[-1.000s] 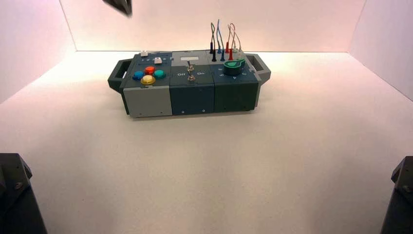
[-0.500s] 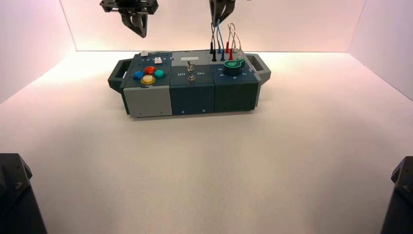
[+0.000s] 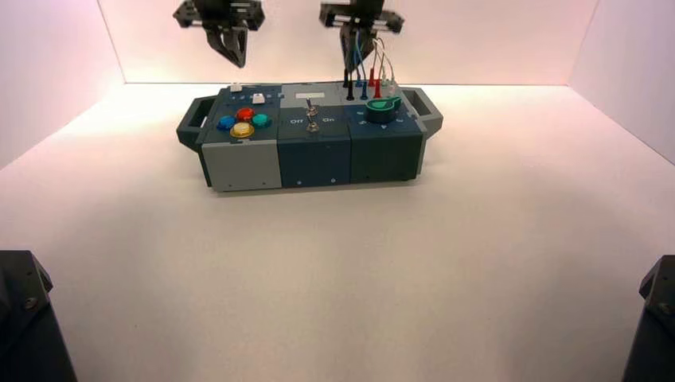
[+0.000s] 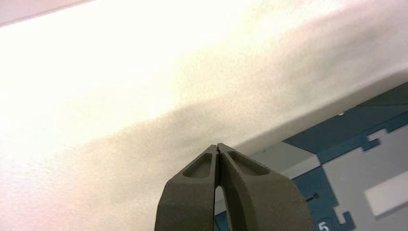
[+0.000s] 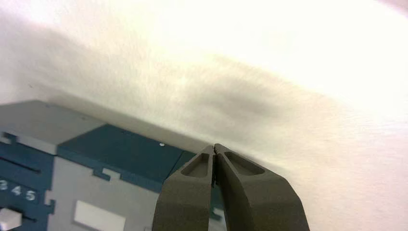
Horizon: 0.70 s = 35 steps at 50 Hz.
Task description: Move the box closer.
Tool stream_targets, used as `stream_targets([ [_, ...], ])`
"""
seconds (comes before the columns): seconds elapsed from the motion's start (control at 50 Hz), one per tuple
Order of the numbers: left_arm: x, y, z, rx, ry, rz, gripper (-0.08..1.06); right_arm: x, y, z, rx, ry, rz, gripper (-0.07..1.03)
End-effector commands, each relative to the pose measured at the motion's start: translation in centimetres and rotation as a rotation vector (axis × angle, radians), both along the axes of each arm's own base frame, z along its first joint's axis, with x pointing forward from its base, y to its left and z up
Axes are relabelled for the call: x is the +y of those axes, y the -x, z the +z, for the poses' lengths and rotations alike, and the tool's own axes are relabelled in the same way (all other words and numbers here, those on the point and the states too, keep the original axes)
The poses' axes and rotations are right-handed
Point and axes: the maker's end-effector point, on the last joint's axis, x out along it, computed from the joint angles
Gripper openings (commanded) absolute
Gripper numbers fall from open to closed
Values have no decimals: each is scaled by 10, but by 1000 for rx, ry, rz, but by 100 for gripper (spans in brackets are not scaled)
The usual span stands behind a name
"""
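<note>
Both hands have come lower into the high view since a moment ago; the box has not shifted.

Table (image 3: 334, 270): white, walled on three sides.

Box (image 3: 310, 155): long, dark blue-grey, three sections, standing toward the far side of the table, well apart from the arm bases at the near corners. Light grey front on the left section; a handle at each end.

Left hand (image 3: 236, 54): hangs above the far left edge of the box, fingers pressed together at the tips, holding nothing. Its wrist view shows the tips (image 4: 219, 147) over the table just behind the box's far edge.

Right hand (image 3: 353, 49): hangs above the box's far edge just beside the wires (image 3: 368, 60), fingers likewise closed and empty.

Green dial (image 3: 383, 104): right section.

Buttons, left section: red (image 3: 244, 114), blue (image 3: 226, 122), teal (image 3: 260, 121), yellow (image 3: 241, 130).

Toggle switches (image 3: 313, 115): middle section.
</note>
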Motion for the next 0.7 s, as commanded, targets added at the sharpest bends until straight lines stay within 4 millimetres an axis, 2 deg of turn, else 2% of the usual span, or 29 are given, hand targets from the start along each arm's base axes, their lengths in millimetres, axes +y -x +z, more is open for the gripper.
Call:
stream_targets([
  [0.02, -3, -7, 10, -20, 6, -7, -3, 8, -8, 32, -48, -39, 10, -2],
  [0.14, -7, -1, -1, 7, -3, -27, -3, 11, -1, 29, -21, -41, 18, -2],
  [0.22, -14, 4, -6, 22, -6, -43, -3, 5, 7, 25, 14, -19, 32, -2],
  [0.5, -32, 12, -10, 30, -9, -82, -3, -3, 29, 16, 98, 18, 46, -2],
  [0.7, -32, 17, -16, 47, -13, -85, -3, -5, 36, 19, 112, 24, 52, -2],
])
